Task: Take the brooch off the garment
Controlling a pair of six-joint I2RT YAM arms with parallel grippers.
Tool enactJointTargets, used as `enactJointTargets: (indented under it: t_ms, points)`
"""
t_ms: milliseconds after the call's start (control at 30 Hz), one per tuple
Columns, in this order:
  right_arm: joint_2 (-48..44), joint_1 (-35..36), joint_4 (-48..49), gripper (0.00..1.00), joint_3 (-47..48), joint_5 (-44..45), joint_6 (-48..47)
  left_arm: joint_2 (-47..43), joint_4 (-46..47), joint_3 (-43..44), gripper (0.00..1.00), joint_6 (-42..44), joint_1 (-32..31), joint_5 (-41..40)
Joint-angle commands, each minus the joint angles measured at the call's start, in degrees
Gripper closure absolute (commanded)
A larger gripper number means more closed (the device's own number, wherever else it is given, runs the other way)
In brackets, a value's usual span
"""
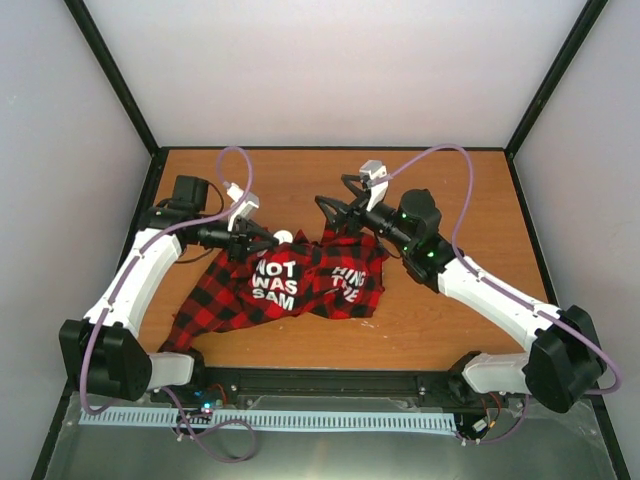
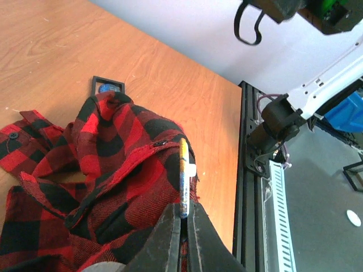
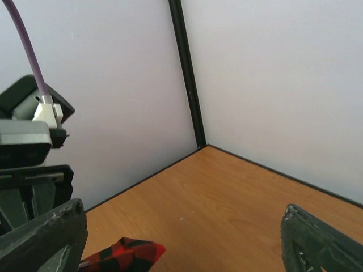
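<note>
The garment (image 1: 300, 285), a red-and-black checked shirt with white letters, lies bunched on the wooden table (image 1: 450, 190). My left gripper (image 1: 270, 240) is at the shirt's back left edge, shut on the brooch (image 1: 284, 238). In the left wrist view the brooch (image 2: 183, 175) is a thin disc seen edge-on, yellow and blue, pinched in the left gripper (image 2: 182, 212) against a raised fold of the garment (image 2: 113, 170). Whether it is still pinned, I cannot tell. My right gripper (image 1: 335, 212) hovers open over the shirt's back edge. In its own view the right gripper (image 3: 181, 243) holds nothing, and a corner of the garment (image 3: 122, 255) shows below.
A small black frame with a blue inset (image 2: 108, 86) lies on the table beyond the shirt. Grey walls with black corner posts (image 3: 187, 73) enclose the table on three sides. A black rail and a white cable tray (image 1: 270, 420) run along the near edge.
</note>
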Motion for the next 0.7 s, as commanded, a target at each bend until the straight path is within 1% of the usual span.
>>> enactJointTargets:
  t_ms: [0,100,133,233,333,400,500,567,600,667]
  points:
    - [2.0,-0.01,-2.66,0.12,1.95,-2.41,2.25,-2.14,8.7,2.38,0.99,-10.28,-0.25,1.54]
    - [3.32,0.05,-5.8,0.14,5.33,-4.3,3.41,-0.84,11.55,6.36,0.99,-14.14,-0.25,-1.63]
    - [3.68,0.0,-7.22,0.12,6.69,-4.57,3.43,0.05,11.59,8.65,0.99,-15.22,-0.25,-3.24]
    - [4.41,-0.06,-10.39,0.01,10.18,-3.61,3.83,2.82,11.47,15.22,0.99,-18.15,-0.02,-7.62]
    - [5.05,-0.1,-14.76,0.0,13.45,-2.56,2.14,4.41,12.76,20.06,0.99,-20.64,0.35,-10.91]
    - [4.93,-0.1,-15.83,0.0,13.73,-1.77,2.8,4.21,13.71,21.25,0.99,-20.56,0.37,-10.82]
    - [5.01,-0.1,-17.93,0.0,13.81,-1.14,5.68,2.15,14.86,18.38,0.99,-20.06,0.36,-8.5]
    - [5.35,-0.1,-19.5,0.0,13.82,-2.19,8.15,-0.01,15.3,13.34,0.99,-20.1,0.36,-6.69]
    - [5.46,-0.04,-18.99,0.0,12.64,-3.68,9.36,-1.1,15.64,10.89,0.99,-20.52,0.38,-5.9]
    - [5.02,0.26,-13.92,0.0,8.64,-7.22,12.31,-3.13,16.49,5.95,0.99,-21.67,0.36,-3.61]
